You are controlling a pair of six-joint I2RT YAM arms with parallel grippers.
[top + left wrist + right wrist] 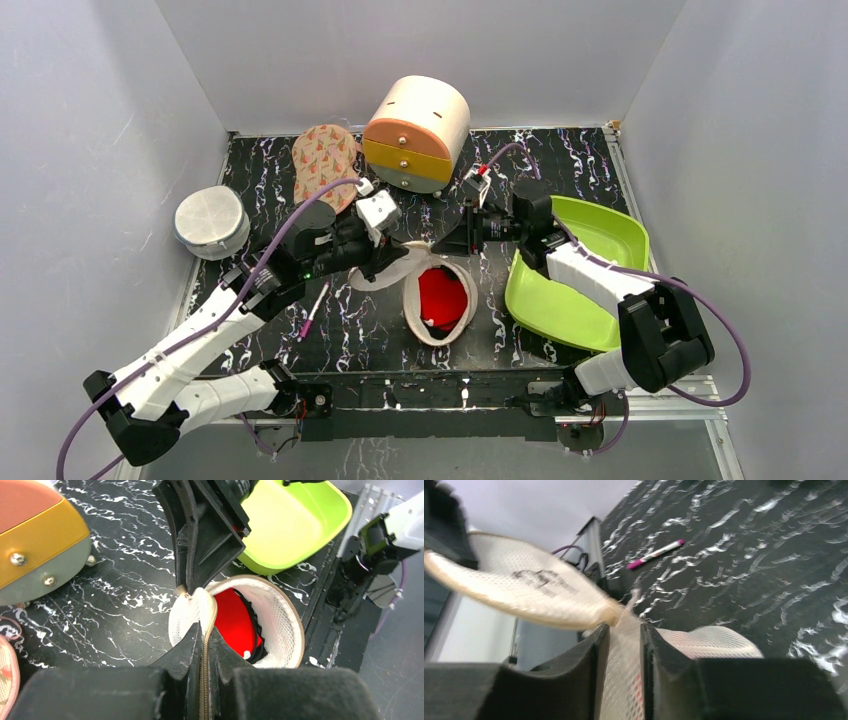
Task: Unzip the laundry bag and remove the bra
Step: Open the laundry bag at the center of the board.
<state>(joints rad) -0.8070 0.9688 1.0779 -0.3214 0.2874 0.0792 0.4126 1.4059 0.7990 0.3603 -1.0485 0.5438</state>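
Desk, black w/ white marbling, carries everything. The round drawer chest is at the rear centre, peach top w/ yellow and grey-green drawer fronts. Lime-green tray sits on the right, under my R arm. Laundry bag lies mid-desk towards the front, just left of the tray. Its zip is undone, its mouth gapes upward, and its mesh flap is pulled up towards the rear-left. Pale grey round container sits at the far left edge. Carrot-print pad is beside the chest, well apart from the bag.

My L tool is clamped together on the bag's zip edge, w/ the zip tape running straight between the fingers. My R tool has mesh from the same flap in a narrow gap between its fingers. The view is blurred, so I can't tell whether it's pinching or loose.

Bra, bright red w/ a black edge, is inside the bag and shows through the open mouth. Pink pen lies on the desk left of the bag, near my L arm.
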